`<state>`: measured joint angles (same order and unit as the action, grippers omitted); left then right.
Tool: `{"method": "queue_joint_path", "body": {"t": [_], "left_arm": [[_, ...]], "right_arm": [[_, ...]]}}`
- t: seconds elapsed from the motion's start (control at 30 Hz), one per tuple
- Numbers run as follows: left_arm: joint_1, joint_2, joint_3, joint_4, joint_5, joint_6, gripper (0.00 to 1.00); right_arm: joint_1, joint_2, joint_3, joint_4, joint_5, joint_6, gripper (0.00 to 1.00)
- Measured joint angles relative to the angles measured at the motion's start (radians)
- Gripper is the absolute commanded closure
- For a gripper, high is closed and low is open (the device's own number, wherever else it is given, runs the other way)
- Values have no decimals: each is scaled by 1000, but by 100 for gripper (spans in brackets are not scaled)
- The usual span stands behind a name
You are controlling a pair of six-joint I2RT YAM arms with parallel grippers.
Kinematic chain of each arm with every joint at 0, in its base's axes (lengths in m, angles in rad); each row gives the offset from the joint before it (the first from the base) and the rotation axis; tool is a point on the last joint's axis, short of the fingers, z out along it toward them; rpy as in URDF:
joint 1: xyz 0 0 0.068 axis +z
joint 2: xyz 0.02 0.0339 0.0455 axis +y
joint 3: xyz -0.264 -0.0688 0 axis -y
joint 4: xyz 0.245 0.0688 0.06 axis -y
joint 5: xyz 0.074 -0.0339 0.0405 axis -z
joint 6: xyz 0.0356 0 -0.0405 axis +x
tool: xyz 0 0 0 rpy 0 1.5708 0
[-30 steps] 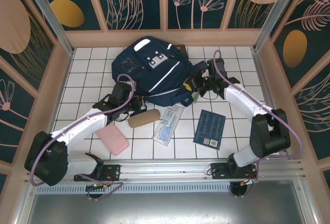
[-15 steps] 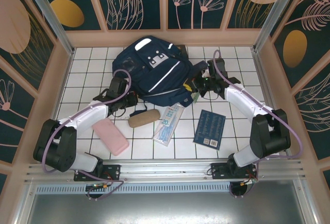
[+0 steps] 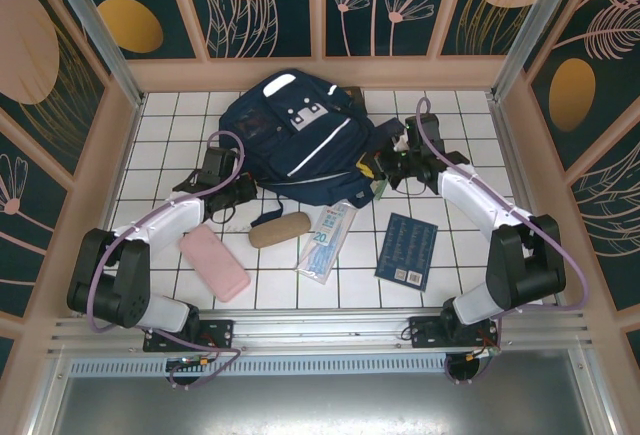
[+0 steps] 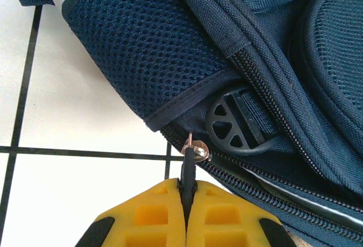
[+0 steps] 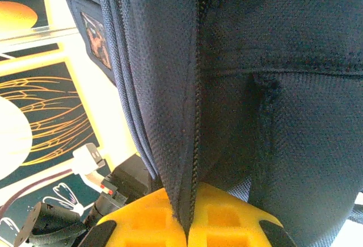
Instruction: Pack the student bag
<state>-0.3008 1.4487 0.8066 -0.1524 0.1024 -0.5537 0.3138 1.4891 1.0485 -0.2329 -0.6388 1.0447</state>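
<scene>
Two grippers, state: the left gripper (image 4: pixel 186 195) has its yellow pads pressed together on the black zipper pull (image 4: pixel 186 173). The right gripper (image 5: pixel 188 220) is likewise closed, pinching a fold of the student bag (image 3: pixel 300 140) along a zipper seam.
Grip sites: the left gripper is at the bag's left edge, just below a mesh pocket (image 4: pixel 150 48) and a round black buckle (image 4: pixel 233 126). The right gripper (image 3: pixel 388 167) is at the bag's right edge.
Bag position: it lies flat on the tiled table (image 3: pixel 170 135), between the two arms.
Done, by judgement: both holds are taken for working the zipper, and nothing looks packed.
Left to do: four things lie loose near of the bag. They are a pink case (image 3: pixel 214 265), a brown case (image 3: pixel 280 229), a clear packet (image 3: pixel 327 240) and a blue book (image 3: pixel 407 250).
Hard to make out: how far the zipper has opened cannot be told. The bag's inside is hidden, and the right wrist view is too close to place the seam. The packet's contents are too small to read.
</scene>
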Motion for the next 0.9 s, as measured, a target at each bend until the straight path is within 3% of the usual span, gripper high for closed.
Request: {"method": "queue_joint_path", "body": {"t": [0.17,0.33,0.43,0.63,0.7,0.8,0.9], "left_arm": [[2,6,9,-1,-10,1,98],[6,6,19,-15,-15,18,69],[26,-17,31,-47,-35,36,57],[34,-185,68,-154,-77,113,46],[33,-208,104,-183,-78,141,45],[18,-196,156,-212,-76,174,44],[-65,-147,209,-249,-96,201,44]], "right_arm": [[0,0,-3,10,-4,0,100],[7,0,-3,13,-5,-12,100],[10,0,-3,9,5,-31,100],[24,0,-3,4,21,-85,98],[40,2,-3,-6,41,-115,85],[61,7,-12,-8,71,-151,48],[66,6,-52,0,105,-170,37]]}}
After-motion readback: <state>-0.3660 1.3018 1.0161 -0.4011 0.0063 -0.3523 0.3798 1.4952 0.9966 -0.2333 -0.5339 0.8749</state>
